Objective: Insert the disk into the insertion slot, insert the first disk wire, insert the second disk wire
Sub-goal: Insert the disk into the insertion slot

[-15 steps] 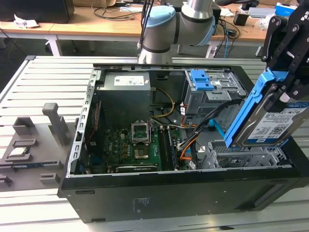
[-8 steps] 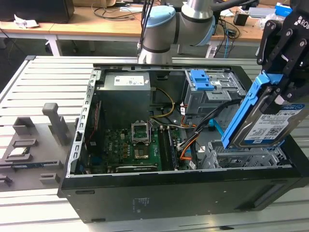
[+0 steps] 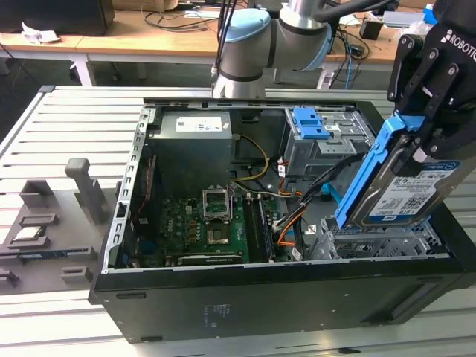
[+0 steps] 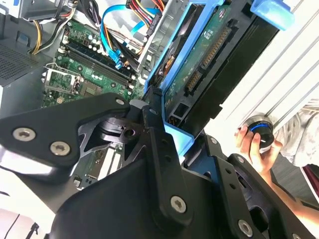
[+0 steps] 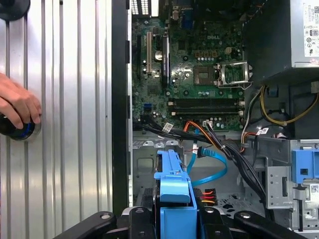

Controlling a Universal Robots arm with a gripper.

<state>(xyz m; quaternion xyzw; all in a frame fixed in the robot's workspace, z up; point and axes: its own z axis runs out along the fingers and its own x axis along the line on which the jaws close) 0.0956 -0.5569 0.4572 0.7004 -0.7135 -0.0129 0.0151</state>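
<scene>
Hand was clamped on the disk. Disk was held steeply tilted, lower end just above the insertion slot, at the exterior view's right of the open computer case; not seated. First disk wire and second disk wire lay inside the case, apart from the disk.

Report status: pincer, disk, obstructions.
Pincer shut on the disk, tilted above the insertion slot, not in. First disk wire and second disk wire loose inside the case. A hand on a knob outside the case.
</scene>
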